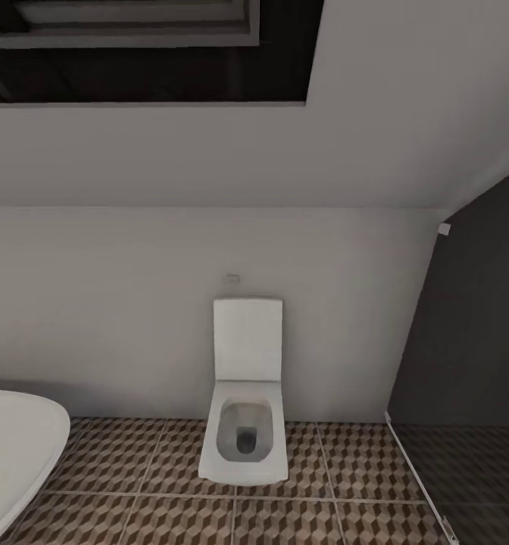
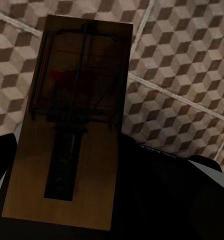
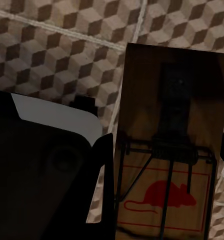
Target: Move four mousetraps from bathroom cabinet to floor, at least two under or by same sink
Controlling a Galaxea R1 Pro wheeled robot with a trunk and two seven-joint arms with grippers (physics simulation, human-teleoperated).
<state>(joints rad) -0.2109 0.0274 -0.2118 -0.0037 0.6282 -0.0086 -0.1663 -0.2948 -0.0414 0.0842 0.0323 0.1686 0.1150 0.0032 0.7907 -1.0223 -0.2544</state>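
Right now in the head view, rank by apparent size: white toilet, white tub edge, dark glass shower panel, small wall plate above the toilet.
1. Dark glass shower panel, largest.
2. White square-bowled toilet and white curved tub edge: look similar; the tub is cut off by the frame, so unranked.
3. Small pale wall plate, smallest.

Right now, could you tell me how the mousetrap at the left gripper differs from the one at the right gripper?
The left mousetrap is dim, its print just a faint red smudge; the right mousetrap shows a clear red mouse drawing. Both are brown wooden slabs with wire springs, seen close above the cube-patterned floor.
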